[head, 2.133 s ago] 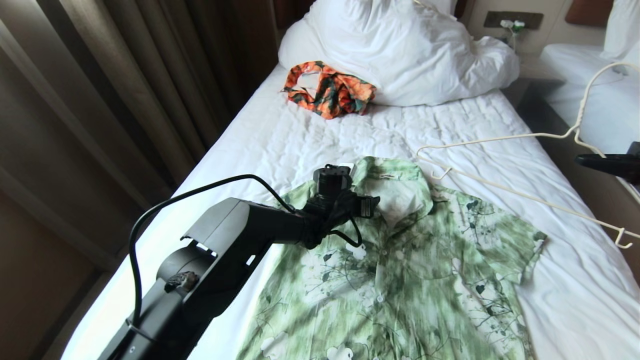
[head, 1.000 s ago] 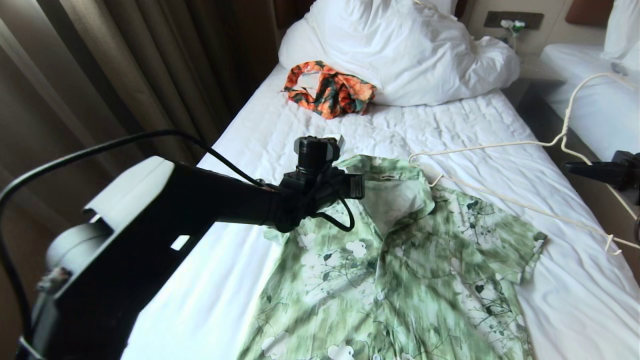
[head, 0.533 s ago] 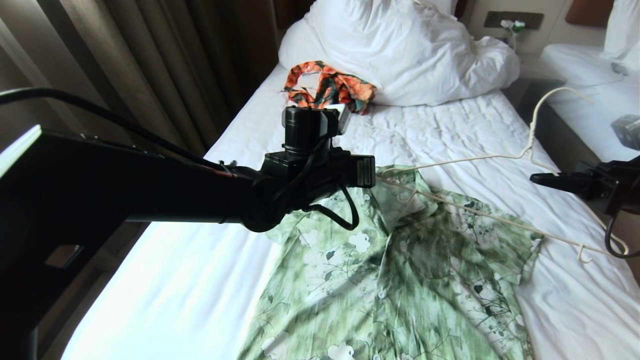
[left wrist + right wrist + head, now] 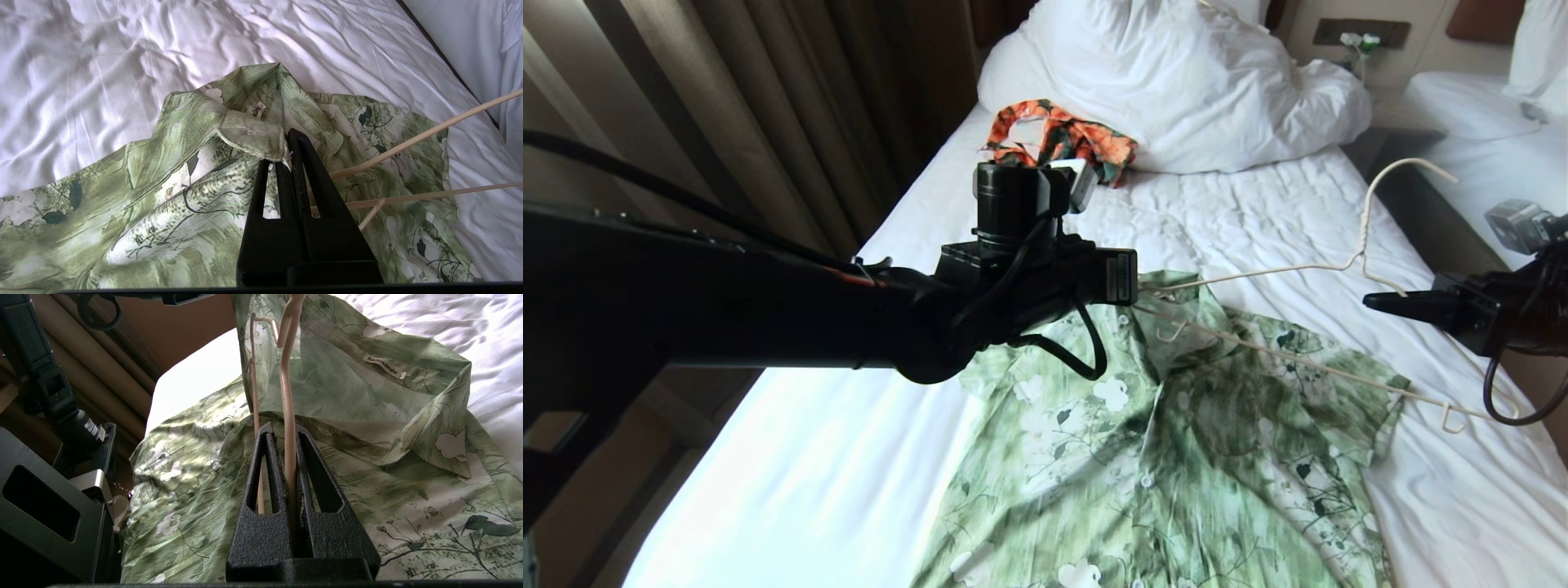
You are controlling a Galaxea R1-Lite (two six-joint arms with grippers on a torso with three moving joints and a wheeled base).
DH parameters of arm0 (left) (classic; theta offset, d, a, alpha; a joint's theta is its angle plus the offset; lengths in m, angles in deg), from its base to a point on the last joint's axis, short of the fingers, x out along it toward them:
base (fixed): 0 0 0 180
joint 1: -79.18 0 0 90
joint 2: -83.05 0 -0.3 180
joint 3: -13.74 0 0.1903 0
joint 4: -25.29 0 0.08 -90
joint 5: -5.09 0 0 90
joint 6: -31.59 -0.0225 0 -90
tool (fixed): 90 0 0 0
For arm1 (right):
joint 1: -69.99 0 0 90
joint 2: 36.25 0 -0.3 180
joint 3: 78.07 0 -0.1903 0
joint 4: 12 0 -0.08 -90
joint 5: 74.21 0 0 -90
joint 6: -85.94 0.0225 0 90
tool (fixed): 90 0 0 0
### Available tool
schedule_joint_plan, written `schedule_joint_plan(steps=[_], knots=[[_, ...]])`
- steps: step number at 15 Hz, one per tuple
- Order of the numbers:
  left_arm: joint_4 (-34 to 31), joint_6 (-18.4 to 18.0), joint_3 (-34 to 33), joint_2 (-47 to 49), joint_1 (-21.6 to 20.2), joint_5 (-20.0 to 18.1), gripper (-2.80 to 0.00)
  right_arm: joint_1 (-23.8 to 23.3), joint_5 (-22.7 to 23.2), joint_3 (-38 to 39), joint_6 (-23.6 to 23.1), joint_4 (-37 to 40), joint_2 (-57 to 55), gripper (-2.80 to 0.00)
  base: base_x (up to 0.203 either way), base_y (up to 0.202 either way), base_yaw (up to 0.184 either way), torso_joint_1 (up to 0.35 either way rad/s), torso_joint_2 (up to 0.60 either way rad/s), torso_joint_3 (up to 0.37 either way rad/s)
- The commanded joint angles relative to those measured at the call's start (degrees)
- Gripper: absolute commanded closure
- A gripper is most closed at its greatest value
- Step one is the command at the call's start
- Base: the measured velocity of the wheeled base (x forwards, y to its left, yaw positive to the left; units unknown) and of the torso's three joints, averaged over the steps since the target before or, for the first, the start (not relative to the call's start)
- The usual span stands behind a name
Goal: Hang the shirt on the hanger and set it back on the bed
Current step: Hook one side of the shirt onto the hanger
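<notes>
The green floral shirt [image 4: 1176,457] lies front up on the bed [image 4: 1258,212]. My left gripper [image 4: 286,145] is shut on the shirt [image 4: 184,130] at its collar edge and holds that part up off the sheet. In the head view the left wrist [image 4: 1029,278] hides those fingers. My right gripper [image 4: 1380,302] comes in from the right, shut on the cream wire hanger [image 4: 1282,353]. The wire of the hanger [image 4: 286,396] runs out between the fingertips of the right gripper [image 4: 282,430]. The hanger [image 4: 408,142] slants over the shirt [image 4: 367,465], its far end at the raised collar.
An orange-and-green garment [image 4: 1062,147] lies by the heaped white duvet [image 4: 1176,73] at the head of the bed. Brown curtains [image 4: 727,122] hang along the left side. A dark gap [image 4: 1421,188] separates this bed from a second white bed [image 4: 1486,139] on the right.
My left gripper has risen with the collar, lifting it off the sheet. My right gripper has carried the hanger leftwards, so its end has gone from beside the collar to the raised collar.
</notes>
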State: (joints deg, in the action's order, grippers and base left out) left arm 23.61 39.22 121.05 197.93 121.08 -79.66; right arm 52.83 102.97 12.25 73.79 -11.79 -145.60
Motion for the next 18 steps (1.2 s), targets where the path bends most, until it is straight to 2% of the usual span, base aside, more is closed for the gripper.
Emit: schedule_joint_plan(steps=[1, 5, 7, 10, 14, 16, 18], knots=[[0.2, 0.0, -1.1, -0.9, 0.1, 0.0, 0.0, 0.0, 0.5, -0.1, -0.1, -0.1, -0.2, 0.0, 0.0, 0.0, 0.0, 0.0, 0.0, 0.0], [0.0, -0.1, -0.2, -2.3, 2.6, 0.0, 0.0, 1.3, 0.4, -0.2, -0.2, -0.1, -0.7, 0.0, 0.0, 0.0, 0.0, 0.0, 0.0, 0.0], [-2.5, -0.1, 1.0, -3.2, 5.3, 0.3, 0.0, 2.8, -2.0, -0.7, -0.1, -0.1, -0.8, 0.0, 0.0, 0.0, 0.0, 0.0, 0.0, 0.0], [-4.2, -0.1, 1.6, -4.0, 9.4, 3.7, 0.0, 4.0, -2.5, -0.7, -0.2, -0.1, -0.1, 0.0, 0.0, 0.0, 0.0, 0.0, 0.0, 0.0], [-6.3, -0.1, 3.9, -3.2, 12.4, 4.5, 0.0, 4.9, -2.6, 0.1, -0.2, -0.1, 1.1, 0.0, 0.0, 0.0, 0.0, 0.0, 0.0, 0.0], [-9.3, 0.0, 6.1, -2.3, 15.1, 7.0, 0.0, 5.6, -2.6, 0.6, -0.2, -0.1, 2.3, 0.0, 0.0, 0.0, 0.0, 0.0, 0.0, 0.0], [-9.5, 0.1, 6.3, -2.1, 17.5, 8.1, 0.0, 6.4, -2.5, 1.1, -0.2, -0.1, 3.4, 0.0, 0.0, 0.0, 0.0, 0.0, 0.0, 0.0]])
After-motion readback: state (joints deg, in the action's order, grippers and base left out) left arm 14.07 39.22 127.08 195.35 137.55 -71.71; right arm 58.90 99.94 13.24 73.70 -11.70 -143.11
